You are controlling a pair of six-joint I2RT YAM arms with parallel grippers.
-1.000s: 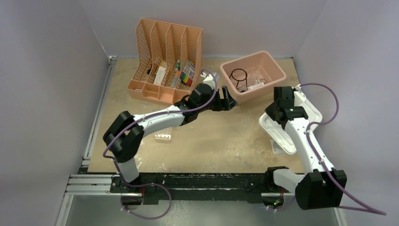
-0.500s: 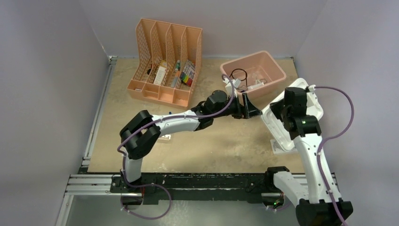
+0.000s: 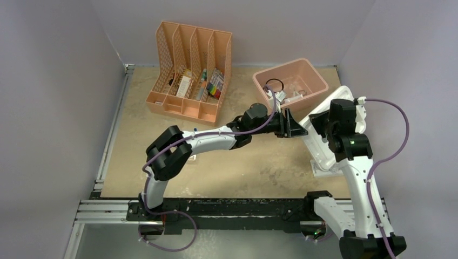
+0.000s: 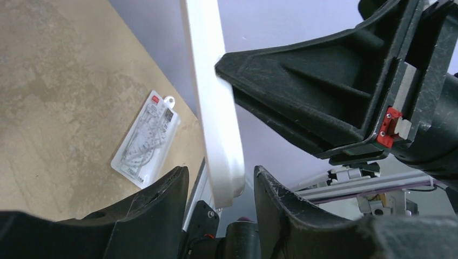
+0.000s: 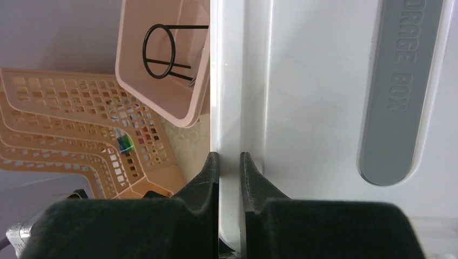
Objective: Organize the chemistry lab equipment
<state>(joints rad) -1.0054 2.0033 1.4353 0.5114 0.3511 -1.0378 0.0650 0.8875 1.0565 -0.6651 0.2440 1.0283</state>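
Right gripper (image 5: pixel 229 157) astride white lid (image 5: pixel 313 81) (wrist-only)

Rear left: peach file organizer (image 3: pixel 189 65). Rear right: pink tub (image 3: pixel 320 80) holding black wire ring (image 3: pixel 274 84). Alongside: white lid (image 3: pixel 317 150), tilted.

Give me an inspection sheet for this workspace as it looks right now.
Surface: tan table, stained and worn.
Job's things: black wire ring lies in the pink tub; other tub contents unclear.
Clutter: peach file organizer at back left; flat clear packet on the table.
Claws: right claw shut on the rim of the white lid, which is lifted and tilted; left claw open, straddling the lid's edge.
Cables: purple cable loops off each arm; no snag seen.
Surroundings: lavender walls; metal rail.
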